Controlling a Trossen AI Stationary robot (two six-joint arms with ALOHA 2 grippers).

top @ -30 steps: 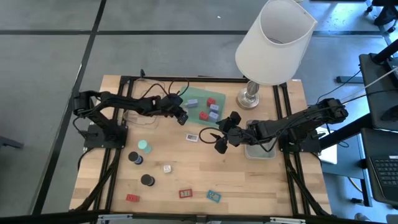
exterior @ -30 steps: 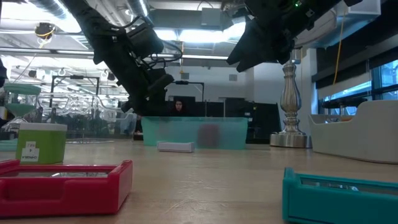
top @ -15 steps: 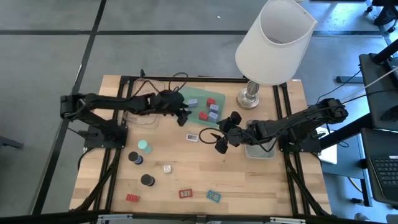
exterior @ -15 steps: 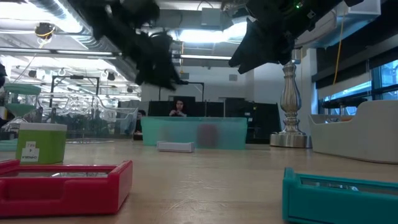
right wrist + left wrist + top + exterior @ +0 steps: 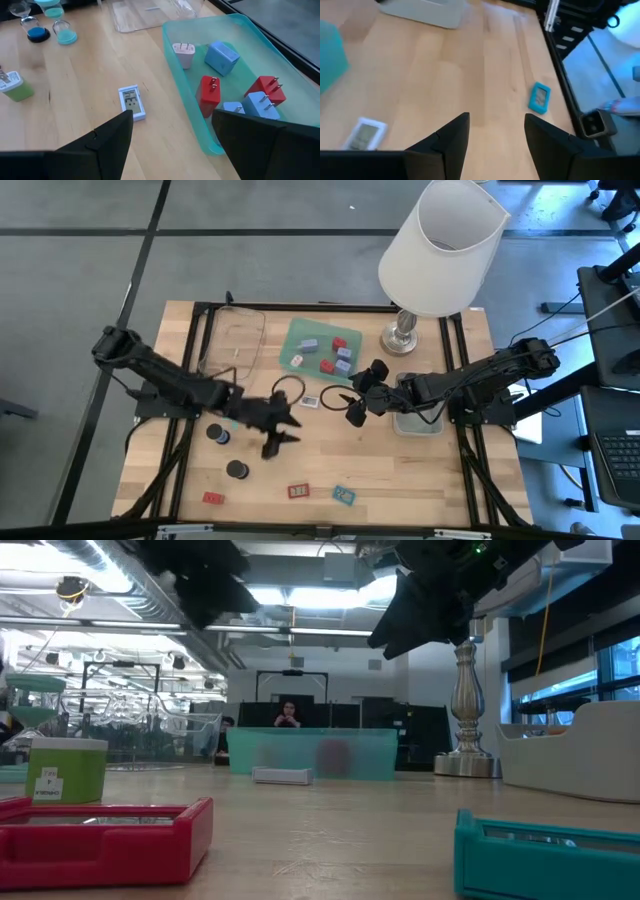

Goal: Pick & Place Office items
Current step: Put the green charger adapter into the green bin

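Note:
Several office items lie in the green tray (image 5: 300,332): red, blue and a white-pink block (image 5: 184,52). A flat white piece (image 5: 310,400) lies on the wood beside the tray. Near the front edge lie two red rectangles (image 5: 298,491), a teal one (image 5: 539,96) and two black caps (image 5: 237,470). My left gripper (image 5: 283,438) hangs open above the table's near middle, nothing between its fingers (image 5: 455,137). My right gripper (image 5: 345,406) hangs open to the right of the flat white piece (image 5: 132,102), beside the tray, also with nothing in it.
A tall lamp (image 5: 440,250) stands at the far right on a metal foot (image 5: 468,710). A clear tray (image 5: 235,340) lies far left, a grey tray (image 5: 415,423) under the right arm. A green block (image 5: 65,770) stands at the left.
My left gripper has swung from the green tray's near left corner toward the table's near edge and risen, leaving the top of the low view. A white-pink block now shows in the tray where it stood. My right arm kept still.

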